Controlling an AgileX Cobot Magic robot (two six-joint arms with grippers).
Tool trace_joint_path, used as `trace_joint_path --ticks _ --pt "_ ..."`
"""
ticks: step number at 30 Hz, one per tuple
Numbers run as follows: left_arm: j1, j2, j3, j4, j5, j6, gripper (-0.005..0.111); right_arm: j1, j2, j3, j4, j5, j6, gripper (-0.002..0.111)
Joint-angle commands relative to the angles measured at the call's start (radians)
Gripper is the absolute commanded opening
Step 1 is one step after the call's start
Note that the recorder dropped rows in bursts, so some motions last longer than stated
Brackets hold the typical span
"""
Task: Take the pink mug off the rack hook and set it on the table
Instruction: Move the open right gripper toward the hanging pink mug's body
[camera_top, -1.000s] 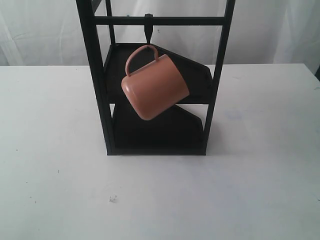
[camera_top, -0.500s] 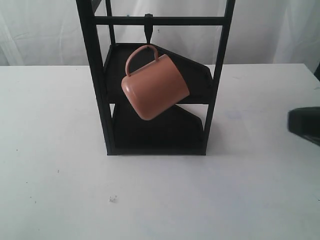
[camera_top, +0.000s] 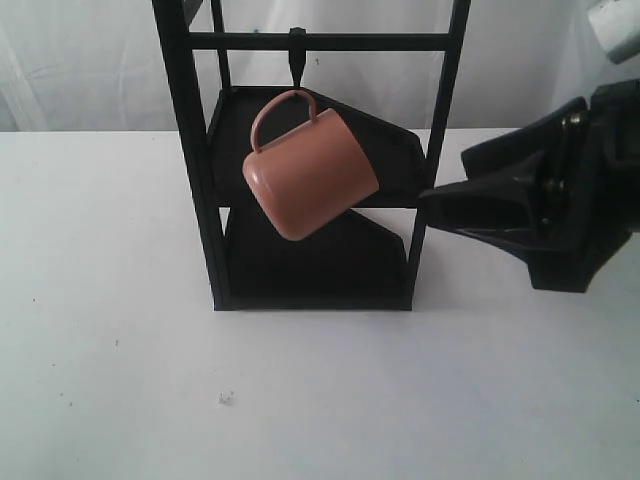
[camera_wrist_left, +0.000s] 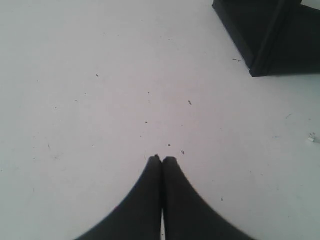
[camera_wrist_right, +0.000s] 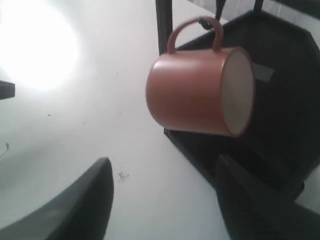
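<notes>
The pink mug (camera_top: 310, 175) hangs tilted by its loop handle from the rack hook (camera_top: 297, 58), a black peg under the top crossbar of the black rack (camera_top: 192, 160). In the right wrist view the mug (camera_wrist_right: 192, 92) shows its cream inside, with the hook (camera_wrist_right: 205, 21) in its handle. My right gripper (camera_top: 446, 180) has come in from the right and sits beside the rack's right post, short of the mug. It is open (camera_wrist_right: 162, 167) with nothing between its fingers. My left gripper (camera_wrist_left: 161, 159) is shut and empty over the white table (camera_wrist_left: 100, 100), out of the exterior view.
The rack's two black shelves (camera_top: 395, 160) lie behind and below the mug. Its base corner (camera_wrist_left: 260, 50) shows in the left wrist view. White table (camera_top: 120, 380) spreads in front and to both sides, with a small speck (camera_top: 226, 398). A white curtain hangs behind.
The right arm has entered from the right edge and moved left up to the rack's right post. The mug and rack have not moved.
</notes>
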Motion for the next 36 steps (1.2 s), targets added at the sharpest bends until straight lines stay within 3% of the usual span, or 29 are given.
trace_joint_path --ticks 1,24,36 --pt "-0.002 -0.005 0.002 -0.009 -0.001 0.0 0.0 0.004 0.008 -0.009 0.123 -0.032 -0.145 0.057" --pt "-0.002 -0.005 0.002 -0.009 -0.001 0.0 0.0 0.047 0.241 -0.009 0.245 -0.041 -0.415 0.057" --pt "-0.002 -0.005 0.002 -0.009 -0.001 0.0 0.0 0.075 0.297 -0.009 0.304 -0.16 -0.52 0.057"
